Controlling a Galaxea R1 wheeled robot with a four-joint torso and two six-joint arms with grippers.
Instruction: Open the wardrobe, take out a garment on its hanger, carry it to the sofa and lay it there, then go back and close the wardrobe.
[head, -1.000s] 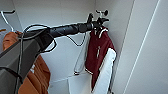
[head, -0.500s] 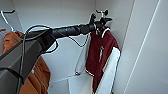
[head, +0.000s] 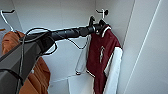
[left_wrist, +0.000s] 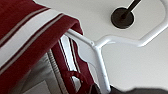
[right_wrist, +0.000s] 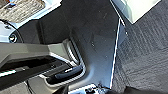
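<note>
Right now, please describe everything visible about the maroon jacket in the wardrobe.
The maroon jacket hangs upright on a thin white hanger inside the white wardrobe, near its right wall. It has white sleeves, a white-striped collar and a small pale chest emblem. The fabric looks soft. The left gripper is at its collar by the hanger's neck. An orange jacket hangs apart, to its left.

Inside the wardrobe hang two jackets: one maroon jacket with white sleeves, and one orange jacket to its left. Two white hangers show, one hanger above the maroon jacket and one orange jacket's hanger at the far left. One robot arm reaches toward the maroon jacket's collar. One dark round fitting sits near the hanger's hook.
</note>
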